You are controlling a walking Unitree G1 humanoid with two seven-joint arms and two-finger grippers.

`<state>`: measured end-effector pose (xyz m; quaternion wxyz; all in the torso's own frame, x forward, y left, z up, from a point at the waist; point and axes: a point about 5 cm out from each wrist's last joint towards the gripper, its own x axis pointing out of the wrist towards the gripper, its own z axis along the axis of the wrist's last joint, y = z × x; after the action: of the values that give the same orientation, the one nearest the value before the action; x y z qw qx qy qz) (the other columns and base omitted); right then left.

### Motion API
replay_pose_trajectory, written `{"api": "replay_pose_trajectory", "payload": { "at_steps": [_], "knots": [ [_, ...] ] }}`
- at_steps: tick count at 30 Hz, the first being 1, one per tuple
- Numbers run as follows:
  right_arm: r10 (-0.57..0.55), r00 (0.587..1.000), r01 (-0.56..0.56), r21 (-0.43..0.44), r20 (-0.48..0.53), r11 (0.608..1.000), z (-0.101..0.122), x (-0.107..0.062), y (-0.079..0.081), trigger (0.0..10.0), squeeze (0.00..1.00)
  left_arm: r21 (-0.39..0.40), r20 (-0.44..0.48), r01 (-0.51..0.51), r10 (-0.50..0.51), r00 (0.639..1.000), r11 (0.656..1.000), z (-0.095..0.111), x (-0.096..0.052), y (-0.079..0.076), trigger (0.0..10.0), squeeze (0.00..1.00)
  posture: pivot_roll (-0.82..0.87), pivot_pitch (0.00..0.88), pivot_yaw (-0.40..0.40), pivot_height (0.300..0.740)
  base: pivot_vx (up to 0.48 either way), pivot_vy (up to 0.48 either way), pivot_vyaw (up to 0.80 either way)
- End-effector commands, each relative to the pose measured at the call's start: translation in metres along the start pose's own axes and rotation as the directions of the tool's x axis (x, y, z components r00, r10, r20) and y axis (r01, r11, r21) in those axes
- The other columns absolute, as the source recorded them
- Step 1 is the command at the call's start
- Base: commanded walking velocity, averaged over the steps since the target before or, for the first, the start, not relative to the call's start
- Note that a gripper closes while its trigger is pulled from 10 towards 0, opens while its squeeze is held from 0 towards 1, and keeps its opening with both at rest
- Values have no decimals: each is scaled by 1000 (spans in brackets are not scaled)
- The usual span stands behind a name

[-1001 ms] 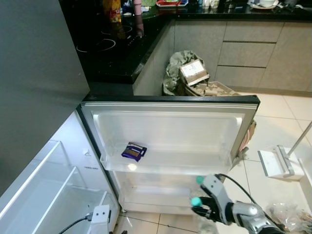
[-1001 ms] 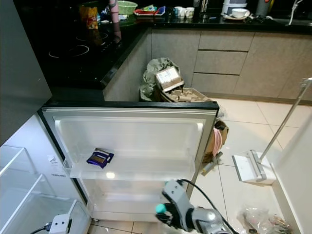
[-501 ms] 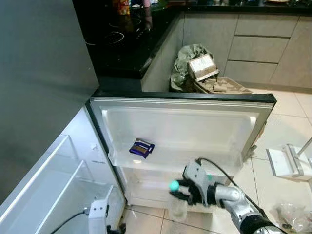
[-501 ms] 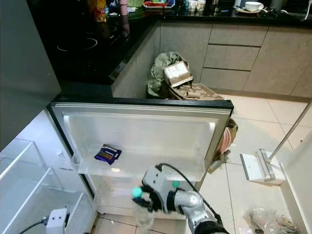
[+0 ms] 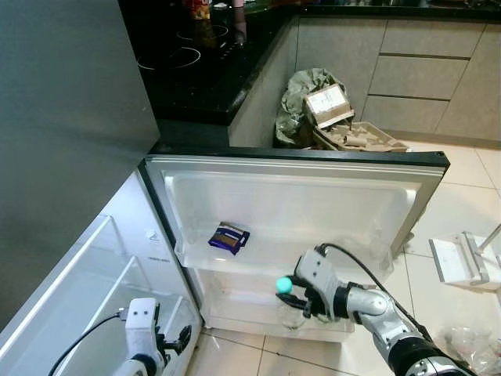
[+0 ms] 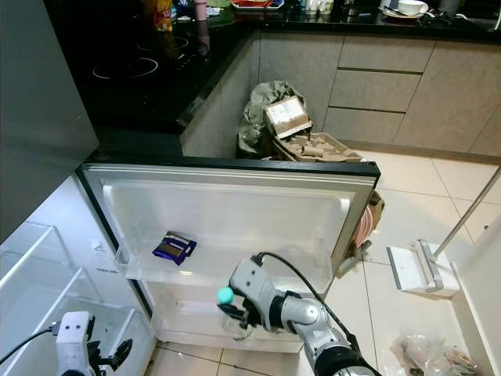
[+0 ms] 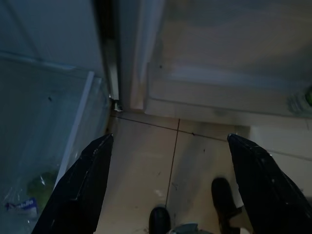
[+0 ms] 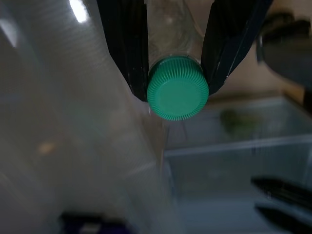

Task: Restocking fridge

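Two black fingers of the right gripper (image 8: 177, 73) clamp the neck of a clear plastic bottle with a green ribbed cap (image 5: 283, 284), holding it at the lower door bin of the open white fridge door (image 5: 297, 207). A small dark-blue snack packet (image 5: 228, 237) lies in the upper door shelf, up and to the left of the bottle. Low beside the fridge's clear drawer, the left gripper (image 7: 170, 190) hangs over the tiled floor with its fingers spread wide.

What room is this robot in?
Most likely a home kitchen. An open fridge door stands in front, a black stovetop sits on the counter behind it, and grey cabinet drawers line the far wall.
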<state>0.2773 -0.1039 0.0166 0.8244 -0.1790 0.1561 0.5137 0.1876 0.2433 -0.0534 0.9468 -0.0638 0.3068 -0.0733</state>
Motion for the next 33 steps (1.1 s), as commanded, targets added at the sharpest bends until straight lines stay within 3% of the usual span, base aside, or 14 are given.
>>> {"api": "replay_pose_trajectory", "payload": {
  "at_steps": [1,12,20,23,33],
  "knots": [
    [-1,999,1,6,-32,1000,-5,0,3,10000,0,15,-15,-1,1,1000,1000,-4,-4,3,10000,0,-64,0,-9,725,0,0,0],
    [44,999,-44,19,23,999,4,4,5,10000,0,31,-23,44,-43,999,999,-8,-4,-4,10000,0,-62,0,-9,676,0,0,0],
    [186,969,-174,-86,160,981,31,4,13,10000,0,37,-25,61,-60,998,997,-8,-2,-7,10000,0,-68,0,-7,666,0,0,0],
    [245,962,-226,-147,123,963,33,4,18,10000,0,39,-22,69,-68,997,997,-8,-2,-9,10000,0,-68,0,-7,666,0,0,0],
    [284,958,-275,-152,45,950,26,1,23,10000,0,46,8,84,-85,996,995,-2,2,-11,10000,0,-66,0,-9,637,0,0,0]
  ]
}}
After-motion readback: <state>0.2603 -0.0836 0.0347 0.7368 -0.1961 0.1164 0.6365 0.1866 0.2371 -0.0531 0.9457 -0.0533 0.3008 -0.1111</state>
